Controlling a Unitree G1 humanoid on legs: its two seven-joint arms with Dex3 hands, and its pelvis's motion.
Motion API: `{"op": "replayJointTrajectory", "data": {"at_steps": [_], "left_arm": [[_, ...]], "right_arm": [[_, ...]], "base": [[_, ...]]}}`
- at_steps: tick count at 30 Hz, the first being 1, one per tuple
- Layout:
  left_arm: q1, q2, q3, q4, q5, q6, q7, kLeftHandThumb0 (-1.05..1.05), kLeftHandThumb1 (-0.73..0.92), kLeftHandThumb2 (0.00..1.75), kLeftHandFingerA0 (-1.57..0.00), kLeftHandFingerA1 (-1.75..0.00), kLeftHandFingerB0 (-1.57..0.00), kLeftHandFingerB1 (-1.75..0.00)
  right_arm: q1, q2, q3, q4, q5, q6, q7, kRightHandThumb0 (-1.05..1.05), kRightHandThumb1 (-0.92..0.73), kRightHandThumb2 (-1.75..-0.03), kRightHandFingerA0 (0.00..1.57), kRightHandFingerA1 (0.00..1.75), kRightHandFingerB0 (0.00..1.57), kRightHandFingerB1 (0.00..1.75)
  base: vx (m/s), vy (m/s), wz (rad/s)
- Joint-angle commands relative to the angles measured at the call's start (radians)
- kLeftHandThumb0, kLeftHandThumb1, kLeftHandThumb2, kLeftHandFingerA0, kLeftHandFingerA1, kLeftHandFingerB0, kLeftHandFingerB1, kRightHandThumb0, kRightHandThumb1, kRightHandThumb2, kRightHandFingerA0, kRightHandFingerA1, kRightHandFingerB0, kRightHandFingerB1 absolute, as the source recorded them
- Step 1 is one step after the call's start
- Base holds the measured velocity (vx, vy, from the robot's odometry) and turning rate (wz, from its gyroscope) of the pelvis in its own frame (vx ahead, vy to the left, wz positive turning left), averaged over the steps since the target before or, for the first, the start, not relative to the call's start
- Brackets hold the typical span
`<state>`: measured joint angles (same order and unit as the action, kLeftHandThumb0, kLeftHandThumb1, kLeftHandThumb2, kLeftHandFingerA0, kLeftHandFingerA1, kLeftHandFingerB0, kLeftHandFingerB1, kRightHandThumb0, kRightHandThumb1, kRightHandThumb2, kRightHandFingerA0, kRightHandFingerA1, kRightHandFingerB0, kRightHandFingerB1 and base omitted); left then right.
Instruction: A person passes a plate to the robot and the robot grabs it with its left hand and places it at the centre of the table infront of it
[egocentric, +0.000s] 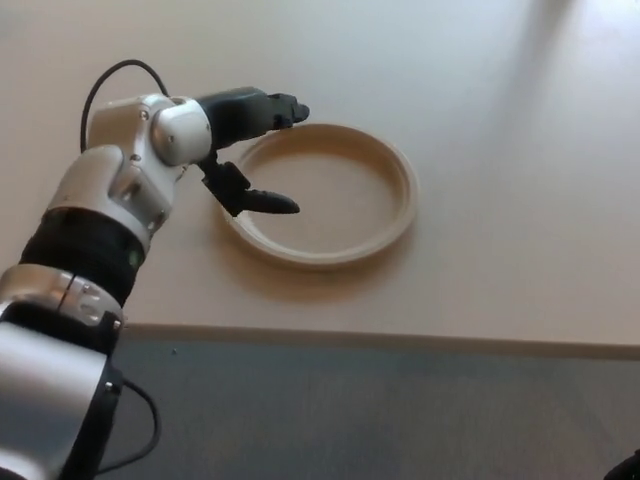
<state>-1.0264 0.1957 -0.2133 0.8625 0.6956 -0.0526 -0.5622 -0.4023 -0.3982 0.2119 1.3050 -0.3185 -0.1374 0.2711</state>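
Plate (330, 190) flat on table (500, 150)

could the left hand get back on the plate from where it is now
Probably yes. The left hand hangs open right at the plate's left rim, its thumb reaching over the edge. The plate lies flat on the table, and nothing stands between hand and rim.
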Motion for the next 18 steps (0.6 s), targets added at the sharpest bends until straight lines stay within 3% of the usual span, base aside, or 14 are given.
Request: {"op": "replayJointTrajectory", "data": {"at_steps": [1, 3, 8, 9, 10, 11, 12, 13, 15, 16, 17, 18], "left_arm": [[0.309, 0.083, 0.135, -0.457, -0.245, -0.046, -0.057, -1.02, 0.62, 1.02, -0.14, 0.00, -0.07, -0.02], [0.442, 0.074, 0.218, -0.635, -0.358, -0.049, -0.077, -0.85, 0.51, 0.94, -0.04, -0.20, -0.06, -0.18], [0.677, 0.081, 0.332, -0.993, -0.486, -0.048, -0.106, -0.85, 0.52, 0.95, -0.03, -0.18, -0.07, -0.17], [0.725, 0.075, 0.362, -1.073, -0.536, -0.032, -0.122, -0.94, 0.61, 0.68, -0.03, -0.24, -0.04, -0.22], [0.746, 0.074, 0.375, -1.109, -0.557, -0.027, -0.129, -0.94, 0.61, 0.68, -0.03, -0.24, -0.04, -0.22], [0.809, 0.076, 0.410, -1.207, -0.613, -0.007, -0.150, -0.83, 0.53, 0.91, -0.09, -0.23, -0.09, -0.21], [0.868, 0.077, 0.443, -1.297, -0.664, 0.015, -0.169, -0.83, 0.53, 0.91, -0.09, -0.23, -0.09, -0.21], [0.965, 0.085, 0.470, -1.387, -0.731, -0.038, -0.176, -0.77, 0.51, 0.91, -0.05, -0.36, -0.05, -0.29], [1.071, 0.103, 0.492, -1.465, -0.778, -0.107, -0.186, -0.80, 0.53, 0.91, -0.04, -0.38, -0.03, -0.25], [1.172, 0.102, 0.522, -1.532, -0.844, -0.097, -0.211, -0.38, 0.27, 0.91, 0.00, -0.47, 0.00, -0.49], [1.236, 0.102, 0.544, -1.569, -0.891, -0.081, -0.230, -0.79, 0.61, 0.60, -0.25, -0.30, -0.12, -0.27], [1.255, 0.102, 0.551, -1.579, -0.906, -0.073, -0.236, -0.79, 0.61, 0.60, -0.25, -0.30, -0.12, -0.27]], "right_arm": [[0.066, -0.003, 0.020, 0.003, -0.021, -0.011, 0.000, -0.71, -0.76, -0.62, 0.45, 0.59, 0.34, 0.46], [0.081, -0.005, 0.018, 0.004, -0.015, -0.020, 0.010, -0.70, -0.75, -0.62, 0.45, 0.57, 0.33, 0.45], [0.094, 0.001, 0.024, 0.011, -0.018, -0.003, 0.004, -0.69, -0.74, -0.62, 0.46, 0.57, 0.33, 0.45], [0.097, 0.005, 0.026, 0.013, -0.019, -0.008, 0.003, -0.69, -0.75, -0.62, 0.45, 0.58, 0.34, 0.46], [0.099, 0.006, 0.026, 0.013, -0.019, -0.010, 0.002, -0.69, -0.75, -0.62, 0.45, 0.58, 0.34, 0.46], [0.100, 0.012, 0.029, 0.014, -0.021, -0.007, 0.001, -0.68, -0.76, -0.61, 0.44, 0.58, 0.34, 0.46], [0.101, 0.017, 0.033, 0.013, -0.023, -0.002, 0.000, -0.68, -0.76, -0.61, 0.44, 0.58, 0.34, 0.46], [0.103, 0.019, 0.037, 0.016, -0.029, -0.001, -0.009, -0.68, -0.77, -0.62, 0.47, 0.58, 0.36, 0.46], [0.107, 0.018, 0.038, 0.017, -0.028, -0.002, -0.013, -0.68, -0.76, -0.63, 0.46, 0.58, 0.37, 0.47], [0.107, 0.019, 0.035, 0.019, -0.025, 0.005, -0.013, -0.65, -0.77, -0.62, 0.45, 0.58, 0.37, 0.46], [0.108, 0.019, 0.033, 0.021, -0.022, 0.009, -0.014, -0.65, -0.76, -0.62, 0.46, 0.59, 0.38, 0.47], [0.108, 0.019, 0.031, 0.022, -0.021, 0.009, -0.014, -0.65, -0.76, -0.62, 0.46, 0.59, 0.38, 0.47]], "base": [[0.00, 0.000, 0.00], [0.00, 0.000, 0.00], [0.00, 0.000, 0.00], [0.00, 0.000, 0.00], [0.00, 0.000, 0.00], [0.00, 0.000, 0.00], [0.00, 0.000, 0.00], [0.00, 0.000, 0.00], [0.00, 0.000, 0.00], [0.00, 0.000, 0.00], [0.00, 0.000, 0.00], [0.00, 0.000, 0.00]]}}
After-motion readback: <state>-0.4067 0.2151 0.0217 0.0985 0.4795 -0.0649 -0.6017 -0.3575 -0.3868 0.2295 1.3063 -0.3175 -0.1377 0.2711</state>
